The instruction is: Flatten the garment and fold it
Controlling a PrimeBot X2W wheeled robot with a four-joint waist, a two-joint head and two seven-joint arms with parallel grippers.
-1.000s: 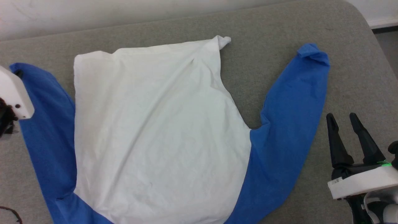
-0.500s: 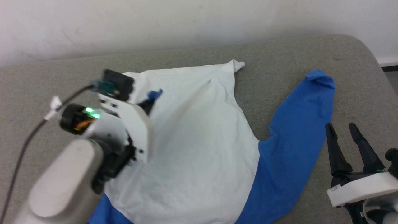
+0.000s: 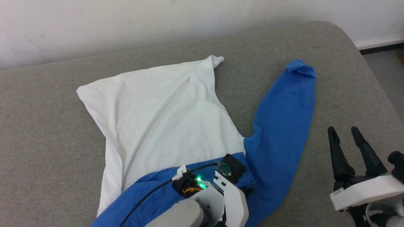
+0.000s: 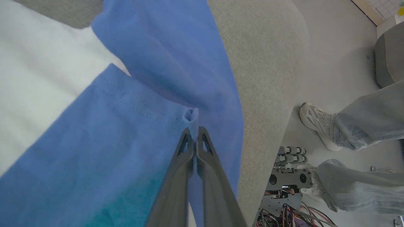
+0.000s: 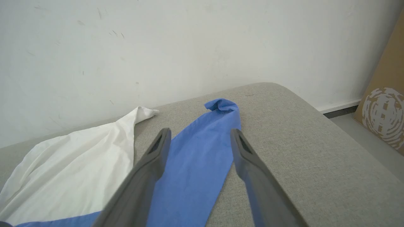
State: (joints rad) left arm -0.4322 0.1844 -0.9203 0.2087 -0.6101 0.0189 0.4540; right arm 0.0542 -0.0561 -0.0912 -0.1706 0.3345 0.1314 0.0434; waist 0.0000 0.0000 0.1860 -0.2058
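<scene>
The garment (image 3: 164, 107) lies on the grey cushion (image 3: 47, 142), where the left gripper (image 4: 192, 128) pinches only a tiny bit of blue sleeve (image 4: 126, 142) between pressed-together fingers, so it might slip out and crumple, while the right gripper (image 3: 343, 130) sits spread open, empty.

- The left gripper (image 4: 193, 130) was at the far left edge a second ago and over the white body (image 3: 157, 110) half a second ago. It is now at the lower middle of the head view, just beside the root of the right sleeve (image 3: 284, 119).
- The left sleeve (image 3: 153, 180) lay spread out to the left of the body. It now lies folded across the body's lower part, its cuff (image 4: 189, 114) pinched between the closed fingers.
- The body's left edge, once bordered by blue, now lies bare on the cushion (image 3: 47, 142). It seems drawn in at a slant, though the camera's shift makes that hard to judge.
- The head camera has moved, so the whole scene sits differently.
</scene>
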